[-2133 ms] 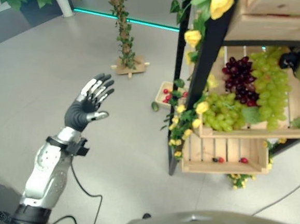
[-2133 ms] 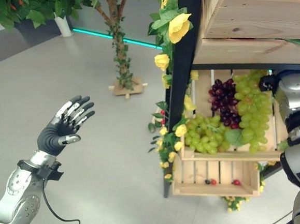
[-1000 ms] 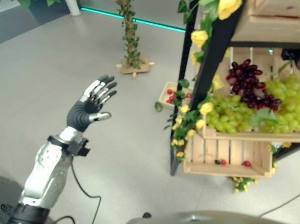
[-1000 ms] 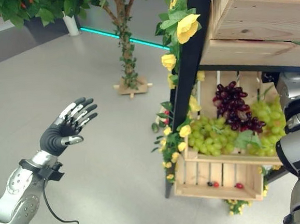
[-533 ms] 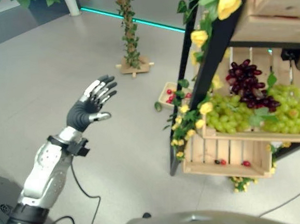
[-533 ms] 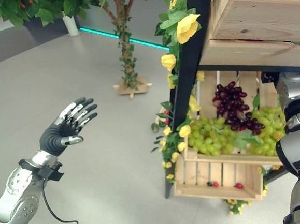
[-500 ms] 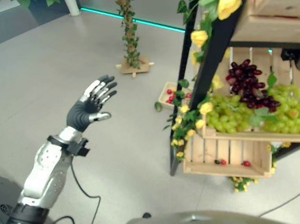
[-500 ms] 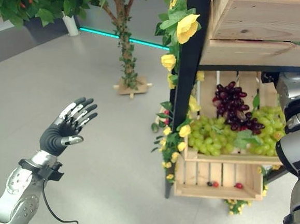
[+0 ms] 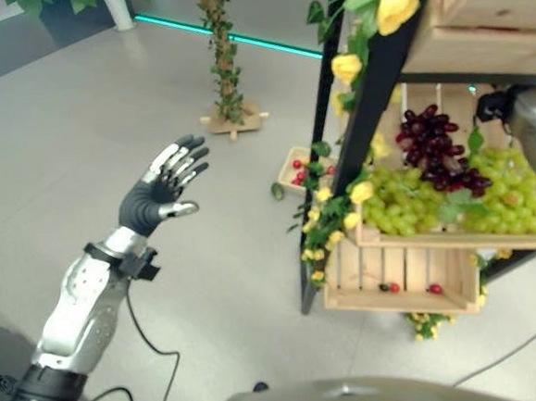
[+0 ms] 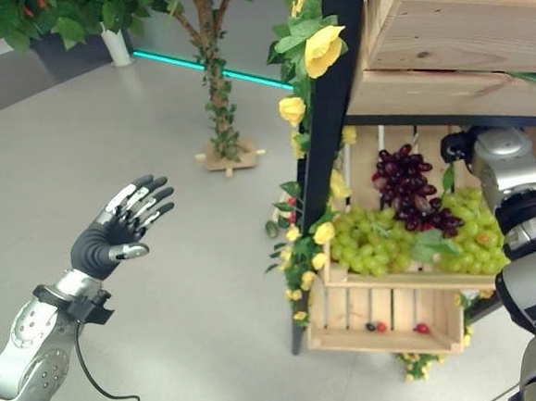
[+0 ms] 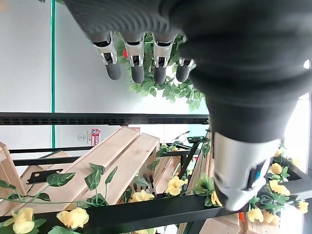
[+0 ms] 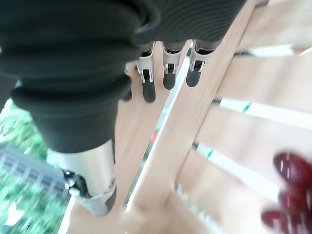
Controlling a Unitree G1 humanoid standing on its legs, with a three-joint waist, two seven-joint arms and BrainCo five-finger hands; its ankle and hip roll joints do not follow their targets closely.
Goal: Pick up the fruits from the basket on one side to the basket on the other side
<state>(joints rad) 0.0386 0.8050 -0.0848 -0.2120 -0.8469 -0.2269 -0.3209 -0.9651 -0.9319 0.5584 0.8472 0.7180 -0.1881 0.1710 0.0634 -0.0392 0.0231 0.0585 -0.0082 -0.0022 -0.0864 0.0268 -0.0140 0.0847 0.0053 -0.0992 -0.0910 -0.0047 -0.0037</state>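
A wooden crate (image 9: pixel 438 240) on the shelf holds green grapes (image 9: pixel 416 198), with a bunch of dark purple grapes (image 9: pixel 435 145) lying on top. My right arm reaches into this crate from the right, and the dark cover of my right hand (image 10: pixel 459 145) sits just right of the purple bunch. In the right wrist view its fingers (image 12: pixel 148 80) are straight against the crate's slats and hold nothing, with the purple grapes (image 12: pixel 287 195) close by. My left hand (image 9: pixel 160 186) is raised open over the floor, far left of the shelf.
A lower crate (image 9: pixel 400 283) holds a few small red fruits. A black shelf post (image 9: pixel 356 138) with yellow roses stands left of the crates. Another crate (image 10: pixel 458 18) sits on the shelf above. A small tree (image 9: pixel 229 120) and a box of red fruit (image 9: pixel 295 169) stand on the floor.
The camera has shifted slightly. My right arm has come further into view and moved left toward the purple grapes. My left hand has stayed raised and open.
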